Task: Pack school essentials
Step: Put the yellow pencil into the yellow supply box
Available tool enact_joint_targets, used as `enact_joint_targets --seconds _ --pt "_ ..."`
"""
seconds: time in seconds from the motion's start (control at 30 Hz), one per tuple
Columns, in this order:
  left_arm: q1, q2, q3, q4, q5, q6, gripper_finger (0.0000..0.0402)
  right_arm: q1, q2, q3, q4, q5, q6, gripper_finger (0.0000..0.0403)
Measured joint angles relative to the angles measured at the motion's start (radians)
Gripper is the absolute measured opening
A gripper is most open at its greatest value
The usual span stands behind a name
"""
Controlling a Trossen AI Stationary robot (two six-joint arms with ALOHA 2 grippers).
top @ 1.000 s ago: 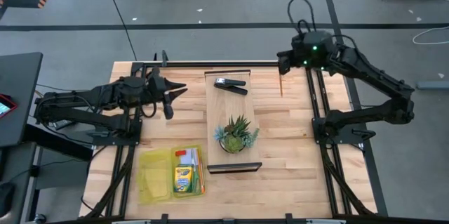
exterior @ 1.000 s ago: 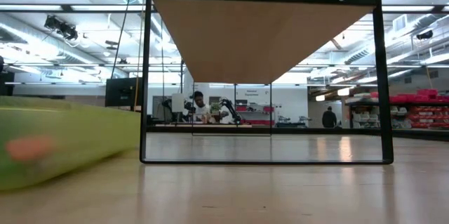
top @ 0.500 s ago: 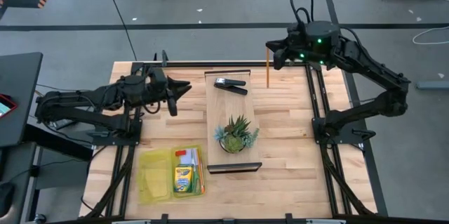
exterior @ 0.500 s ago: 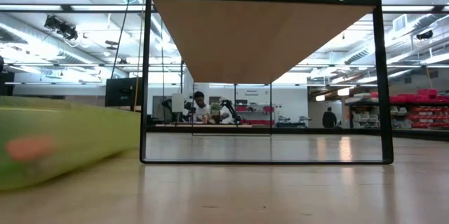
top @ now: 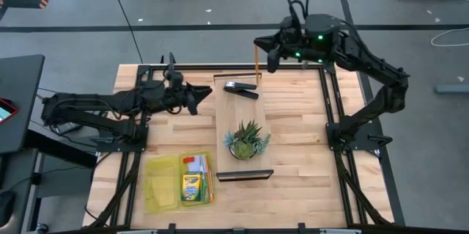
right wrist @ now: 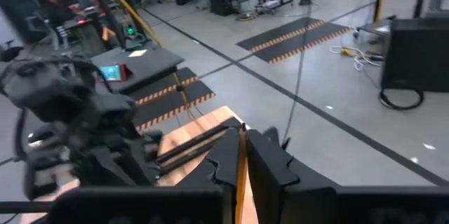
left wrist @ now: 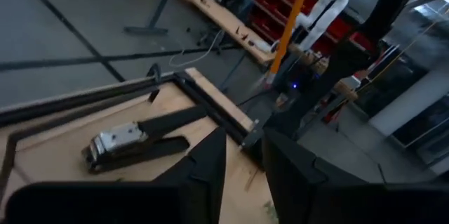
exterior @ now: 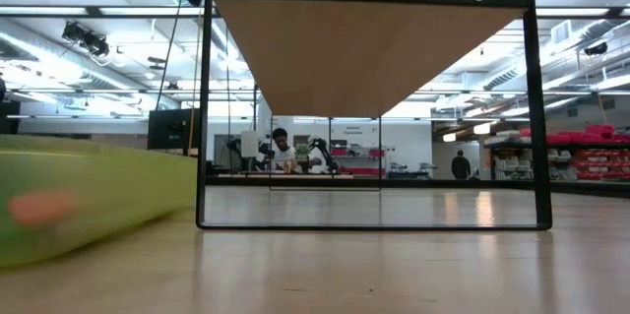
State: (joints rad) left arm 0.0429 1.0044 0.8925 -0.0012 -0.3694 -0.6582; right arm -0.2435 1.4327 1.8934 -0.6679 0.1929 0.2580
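Note:
In the high view my right gripper is above the table's far edge, shut on a thin orange pencil. My left gripper is open and points at the wooden riser, with nothing between its fingers. The left wrist view shows the black stapler ahead of the left gripper and the pencil farther off. A green pouch lies flat near the table's near left corner. In it are the yellow-and-green crayon box, orange pencils and a red piece. My right gripper pinches the orange pencil between its two fingers near the pencil's upper end. The fingers come roughly level from the table's right and lie across it. The pencil is lifted clear, close to upright, and its point hangs below the gripper.
The wooden riser stands mid-table and carries the stapler at its far end and a spiky green potted plant toward its near end. Black frame rails run along the table's sides. The low view shows the green pouch and the riser's frame.
My right gripper has carried the pencil from above the table's far right part toward its left, along the far edge, and has turned so its fingers point more to the left. My left gripper has moved right and a little toward the far edge, closer to the riser.

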Motion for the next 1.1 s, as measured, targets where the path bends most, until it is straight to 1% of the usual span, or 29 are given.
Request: enact_joint_targets --seconds 0.1,0.2,0.43,0.57,0.7,0.9,1.1 --pt "0.0 0.03 0.0 0.03 0.0 -0.012 0.0115 0.022 0.052 0.046 0.007 -0.012 -0.011 0.0029" --pt "0.0 0.052 0.0 0.074 0.009 -0.011 0.0138 0.044 0.098 0.07 0.039 -0.025 -0.017 0.0029" --pt "0.0 0.084 0.0 0.164 0.041 0.057 0.0206 0.066 0.176 0.073 0.134 -0.087 0.001 0.0029" --pt "0.0 0.099 0.002 0.236 0.06 0.092 0.0228 0.083 0.214 0.073 0.186 -0.117 0.013 0.0029" --pt "0.0 0.11 0.0 0.278 0.066 0.102 0.0228 0.09 0.241 0.073 0.204 -0.142 0.034 0.0029" --pt "0.0 0.114 0.0 0.291 0.065 0.102 0.02 0.096 0.249 0.074 0.224 -0.153 0.054 0.0029" --pt "0.0 0.114 0.0 0.308 0.064 0.213 0.0175 0.102 0.258 0.074 0.229 -0.16 0.06 0.0029"
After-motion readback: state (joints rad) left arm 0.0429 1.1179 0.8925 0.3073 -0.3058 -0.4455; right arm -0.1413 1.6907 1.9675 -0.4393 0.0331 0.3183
